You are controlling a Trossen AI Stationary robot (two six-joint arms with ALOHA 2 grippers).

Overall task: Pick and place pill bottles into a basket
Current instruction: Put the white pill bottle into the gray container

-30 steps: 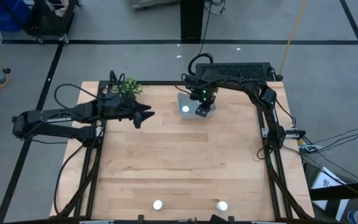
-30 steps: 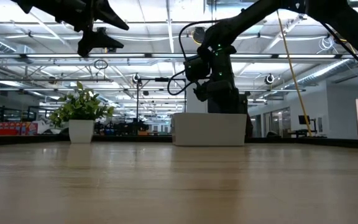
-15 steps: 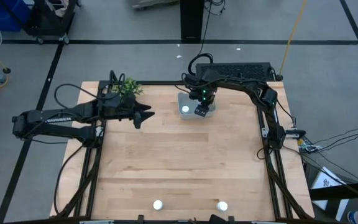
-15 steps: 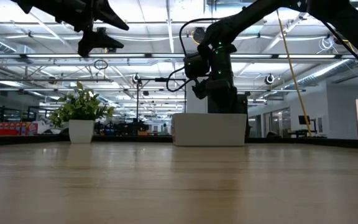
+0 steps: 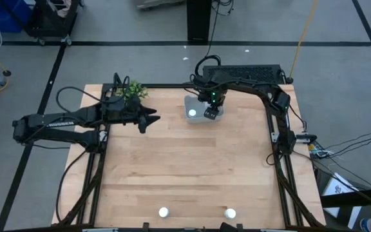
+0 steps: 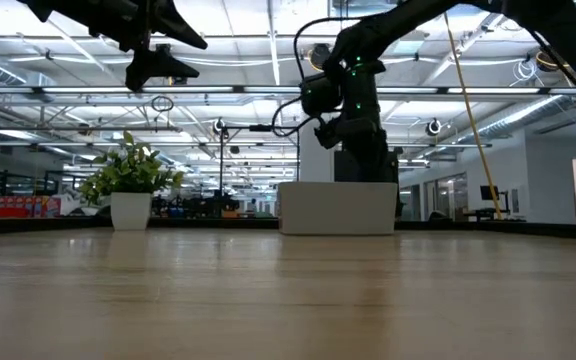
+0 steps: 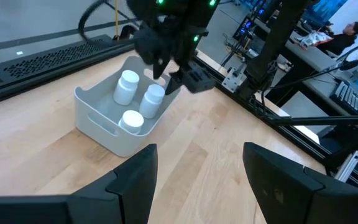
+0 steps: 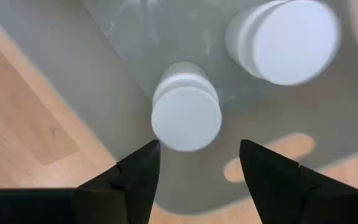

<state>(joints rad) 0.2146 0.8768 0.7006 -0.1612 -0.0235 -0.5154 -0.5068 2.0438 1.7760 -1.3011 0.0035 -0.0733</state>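
Observation:
The pale basket (image 7: 98, 124) stands at the table's far middle, also in the high view (image 5: 190, 103). Three white pill bottles (image 7: 153, 99) stand upright in it on their bases. My right gripper (image 8: 197, 165) hangs open just above the basket, pointing down, with one bottle's cap (image 8: 186, 118) below its fingertips and clear of them. Two more pill bottles (image 5: 163, 212) (image 5: 230, 213) stand near the table's front edge. My left gripper (image 7: 197, 180) waits open in the air over the table's far left (image 5: 150, 119).
A small green plant in a white pot (image 5: 131, 91) stands at the far left corner, close to my left arm. The wide wooden middle of the table (image 5: 185, 167) lies between the basket and the two bottles near the front.
My right gripper has risen a little above the basket, still pointing down. The bottles in the basket stay upright where they were.

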